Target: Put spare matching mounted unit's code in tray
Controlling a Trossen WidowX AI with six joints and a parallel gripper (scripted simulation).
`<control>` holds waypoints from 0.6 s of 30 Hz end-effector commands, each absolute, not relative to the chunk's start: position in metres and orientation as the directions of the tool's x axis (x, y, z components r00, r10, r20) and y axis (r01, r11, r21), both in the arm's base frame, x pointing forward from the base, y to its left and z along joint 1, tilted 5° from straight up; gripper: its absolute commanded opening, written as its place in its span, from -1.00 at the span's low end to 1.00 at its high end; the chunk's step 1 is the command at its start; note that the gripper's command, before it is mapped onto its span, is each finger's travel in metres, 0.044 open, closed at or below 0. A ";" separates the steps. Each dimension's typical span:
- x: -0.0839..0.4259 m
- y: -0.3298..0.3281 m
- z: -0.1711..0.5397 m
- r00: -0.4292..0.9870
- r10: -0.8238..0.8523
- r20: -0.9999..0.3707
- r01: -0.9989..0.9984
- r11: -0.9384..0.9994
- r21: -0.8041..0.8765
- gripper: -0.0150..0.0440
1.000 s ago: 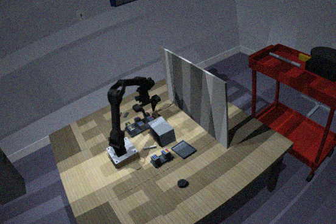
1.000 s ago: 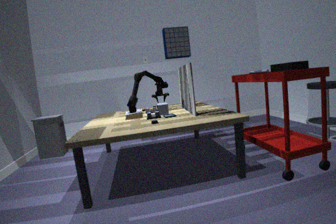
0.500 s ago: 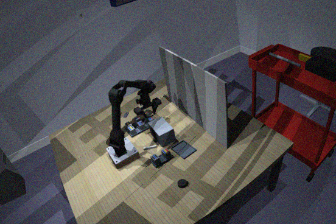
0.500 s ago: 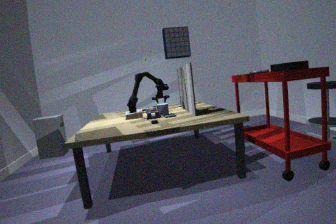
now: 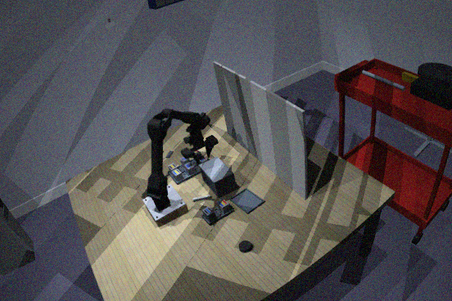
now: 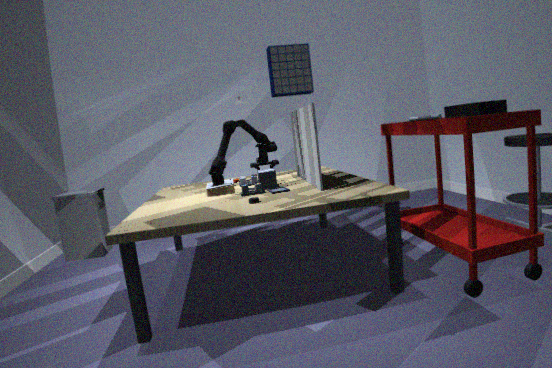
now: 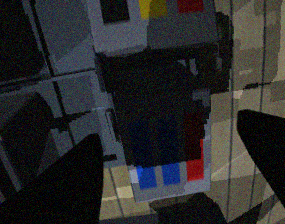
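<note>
My gripper [image 5: 200, 151] [image 6: 265, 165] [image 7: 170, 131] is open, pointing down low over the far end of the spares rack [image 7: 75, 92]. A spare with two blue bars and one red bar [image 7: 171, 174] lies between the open fingers in the wrist view, partly in shadow; no contact shows. Another spare with black, yellow and red bars [image 7: 165, 32] is just above it in that view. More spares [image 5: 176, 172] stand in the rack. The tray [image 5: 247, 200] [image 6: 279, 190] is a flat dark square. Which unit is the mounted one, and its back code, I cannot tell.
A grey box [image 5: 218, 172] [image 6: 267, 178] stands between the spares rack and the tray. A smaller holder with two labelled units [image 5: 217, 213] is left of the tray. A tall pale panel [image 5: 264, 126] [image 6: 307, 146] rises behind. A black puck [image 5: 246, 246] [image 6: 254, 200] lies nearer the front.
</note>
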State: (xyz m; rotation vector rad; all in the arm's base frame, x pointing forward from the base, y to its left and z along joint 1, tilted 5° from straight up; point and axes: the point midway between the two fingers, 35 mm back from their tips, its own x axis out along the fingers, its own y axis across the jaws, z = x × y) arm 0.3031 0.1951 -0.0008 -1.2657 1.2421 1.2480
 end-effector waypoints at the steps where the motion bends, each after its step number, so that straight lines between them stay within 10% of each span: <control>1: 0.302 0.195 -0.009 -0.034 -0.044 -0.998 -0.998 -0.053 0.036 0.53; 18: 0.300 0.193 -0.022 -0.033 -0.048 -0.998 -0.998 -0.050 0.035 0.35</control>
